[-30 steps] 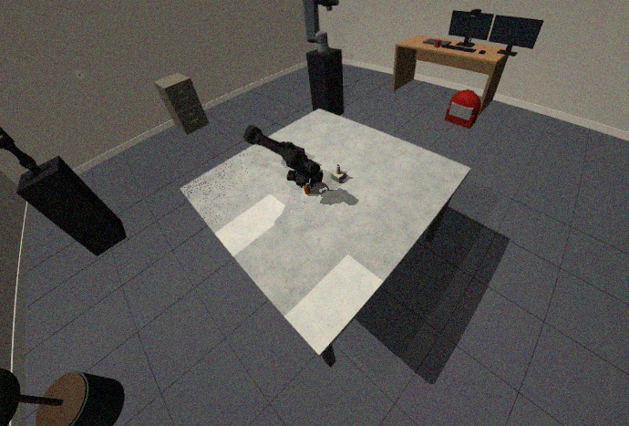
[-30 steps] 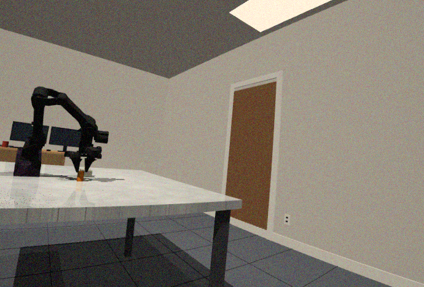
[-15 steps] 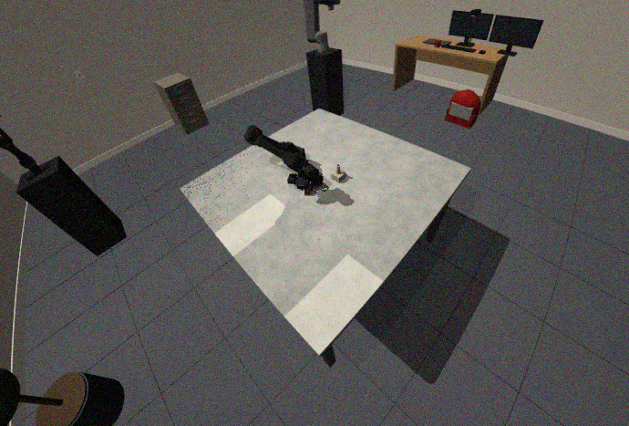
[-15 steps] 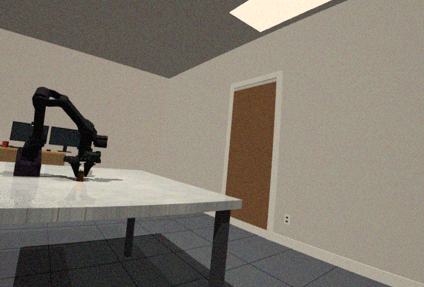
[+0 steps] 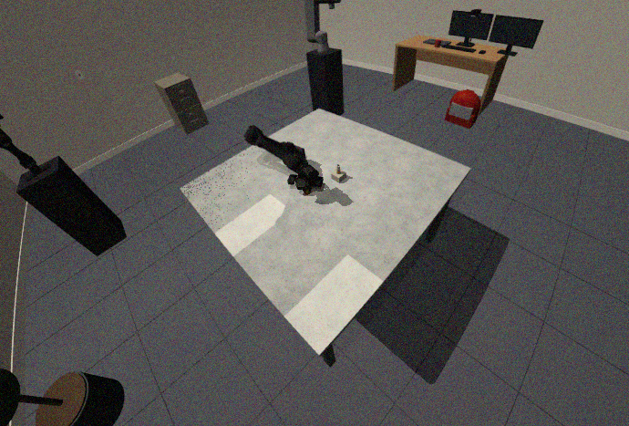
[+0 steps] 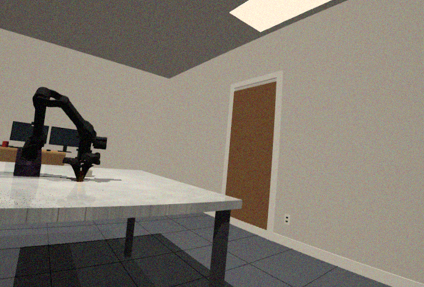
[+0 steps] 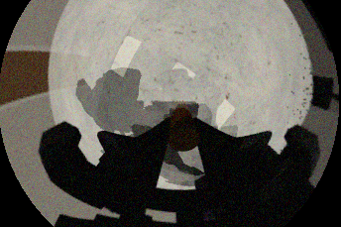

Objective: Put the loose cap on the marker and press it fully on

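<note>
Wrist view: the orange cap (image 5: 306,191) (image 6: 79,177) (image 7: 183,132) is located between the fingertips of the gripper (image 5: 306,187) (image 6: 80,173) (image 7: 181,121), with a finger against each side. The gripper is judged to be clamped on the cap. In the exterior view, the lower end of the cap is at the table (image 5: 386,171) (image 6: 171,195) (image 7: 198,21); any lift-off gap is too small to tell.

Step in hand: securing the cap, prior to transfer. Next move: confirm the grip, raise the cap vertically above marker height, then traverse. Keep the cap upright; a tilted cap could bind on the marker tip.

Top view, taken from the cap: the holder block (image 5: 338,176) (image 6: 89,172) is nearby at 2 o'clock. It contains the marker (image 5: 338,169), upright and uncapped. Seating and pressing are not yet done. The black arm (image 5: 284,150) (image 6: 73,114) enters from between 10 and 11 o'clock.

Farther out, between 1 and 2 o'clock, a red mug (image 5: 437,43) (image 6: 5,143) stands on the wooden desk (image 5: 406,44) (image 6: 51,157). Its contents cannot be determined.
</note>
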